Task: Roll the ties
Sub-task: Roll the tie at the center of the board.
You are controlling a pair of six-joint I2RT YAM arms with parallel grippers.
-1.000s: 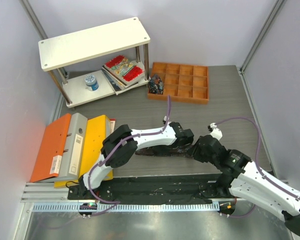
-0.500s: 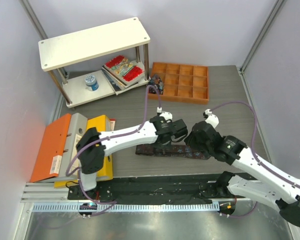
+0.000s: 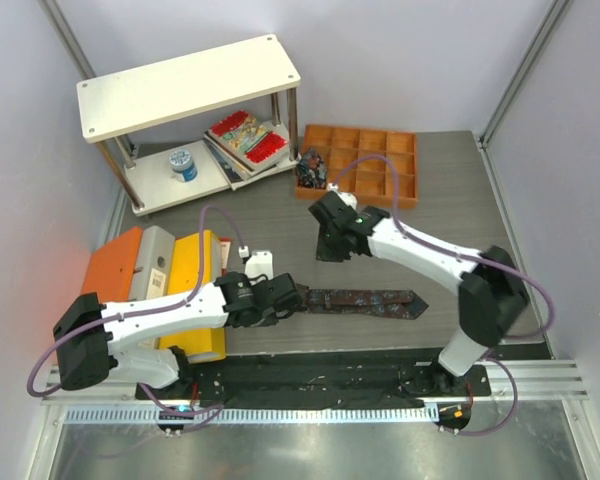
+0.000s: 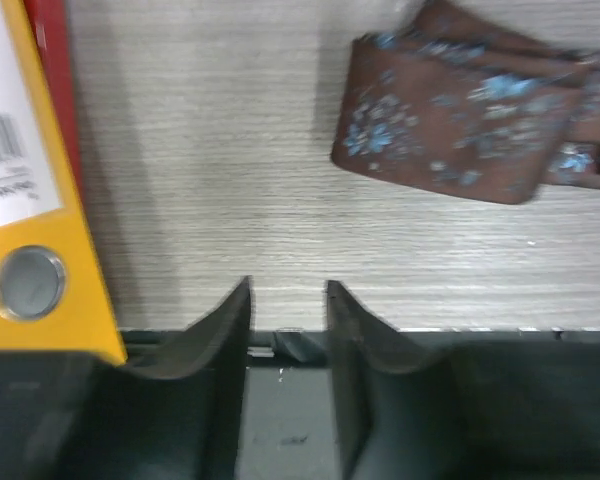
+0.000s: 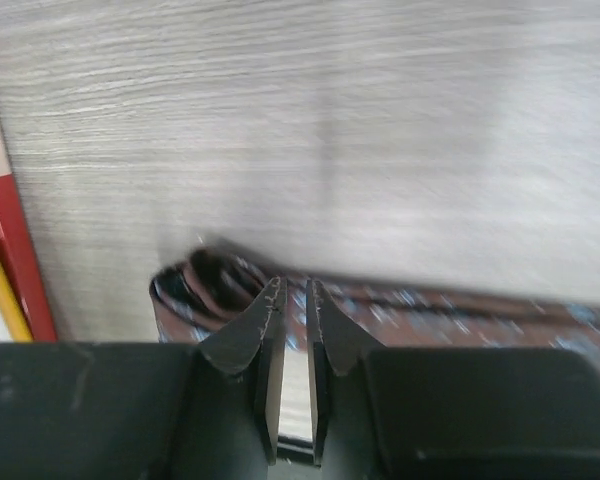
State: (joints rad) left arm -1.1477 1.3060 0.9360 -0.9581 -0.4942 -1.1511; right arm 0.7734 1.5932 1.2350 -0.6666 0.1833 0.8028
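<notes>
Grey wood-grain table (image 3: 455,195). At its left edge, orange, grey and yellow binders (image 3: 152,262) side by side. White barcode label (image 4: 10,130) on the yellow spine, print unreadable. Mid-table, dark brown blue-speckled tie (image 3: 365,301) lying flat, left end folded over. Left tool (image 3: 285,297) just beside that end, narrowly parted, empty. Right tool (image 3: 330,245) beyond the tie, closed to a thin slit, gripping nothing.

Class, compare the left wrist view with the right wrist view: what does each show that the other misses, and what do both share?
Only left wrist: the barcode label and metal ring on the yellow binder. Only right wrist: the looped layers at the end of the tie, seen edge-on. Both: that tie and the grey table.
</notes>
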